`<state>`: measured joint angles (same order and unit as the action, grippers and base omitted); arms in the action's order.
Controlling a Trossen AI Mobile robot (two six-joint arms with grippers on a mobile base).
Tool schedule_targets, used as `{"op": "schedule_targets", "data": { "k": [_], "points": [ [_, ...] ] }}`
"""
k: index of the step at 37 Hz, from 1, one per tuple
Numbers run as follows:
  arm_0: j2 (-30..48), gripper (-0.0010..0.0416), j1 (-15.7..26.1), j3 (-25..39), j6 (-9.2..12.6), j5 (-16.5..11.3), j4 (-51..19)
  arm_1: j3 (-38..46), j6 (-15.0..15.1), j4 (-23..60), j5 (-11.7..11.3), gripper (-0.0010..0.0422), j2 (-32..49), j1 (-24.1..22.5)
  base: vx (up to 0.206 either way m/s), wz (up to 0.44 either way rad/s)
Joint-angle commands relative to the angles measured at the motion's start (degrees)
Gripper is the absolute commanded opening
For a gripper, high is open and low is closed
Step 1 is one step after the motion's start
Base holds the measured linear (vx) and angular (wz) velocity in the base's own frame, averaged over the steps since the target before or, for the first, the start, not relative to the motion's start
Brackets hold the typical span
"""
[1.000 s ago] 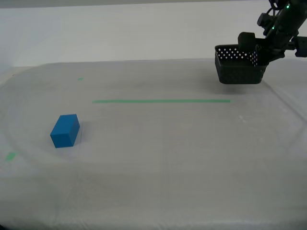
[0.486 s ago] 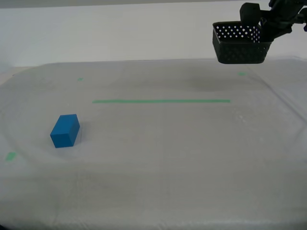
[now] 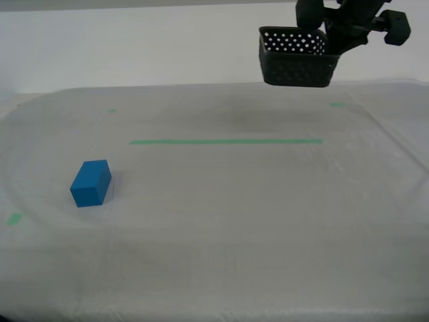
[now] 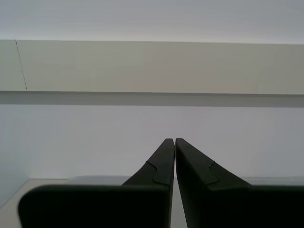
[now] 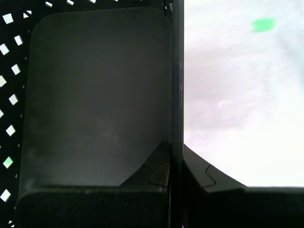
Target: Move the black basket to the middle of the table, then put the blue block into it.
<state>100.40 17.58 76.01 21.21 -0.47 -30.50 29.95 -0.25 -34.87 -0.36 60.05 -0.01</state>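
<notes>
black basket [image 3: 295, 59] carried higher, toward the exterior view's left

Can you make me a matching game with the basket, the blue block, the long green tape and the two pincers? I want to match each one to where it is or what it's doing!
Things:
1. black basket
2. blue block
3. long green tape line
4. my second pincer

Places or states:
A. shut on nothing, facing a wall
B. stuck flat across the table
C. up in the air, held by my first pincer on its wall
D. sitting on the table toward the exterior view's left

Pairs: 1-C, 2-D, 3-B, 4-A
</notes>
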Motion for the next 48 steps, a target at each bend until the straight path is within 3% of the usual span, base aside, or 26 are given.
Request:
{"op": "schedule_targets", "data": {
  "k": [1,12,17,25,29,34,38,48],
  "points": [
    [-0.1,-0.0001,3.7,0.0,3.2,0.7,0.4,0.0,0.1,-0.3,0.0,0.0,0.0,0.0,0.0,0.0],
    [0.5,-0.0001,15.6,0.0,10.5,4.4,0.8,0.0,0.1,-0.3,0.0,0.0,0.0,0.0,0.0,0.0],
    [0.5,-0.0001,20.9,0.0,13.1,9.9,0.9,0.0,0.1,-0.3,0.0,0.0,0.0,0.0,0.0,0.0],
    [0.5,-0.0001,25.3,0.0,16.7,12.3,0.9,0.0,0.1,-0.3,0.0,0.0,0.0,0.0,0.0,0.0],
    [0.5,-0.0001,26.3,0.0,17.0,15.5,0.9,0.0,0.1,-0.3,0.0,0.0,0.0,0.0,0.0,0.0],
    [0.5,-0.0001,26.4,0.0,17.9,15.9,1.0,0.0,0.1,-0.3,0.0,0.0,0.0,0.0,0.0,0.0],
    [1.0,-0.0001,26.5,0.0,17.8,18.7,0.7,0.0,0.1,-0.3,0.0,0.0,0.0,0.0,0.0,0.0],
    [7.1,-0.0001,27.6,0.0,17.8,18.7,1.2,0.1,0.1,-0.3,0.0,0.0,0.0,0.0,0.0,0.0]
  ]
}}
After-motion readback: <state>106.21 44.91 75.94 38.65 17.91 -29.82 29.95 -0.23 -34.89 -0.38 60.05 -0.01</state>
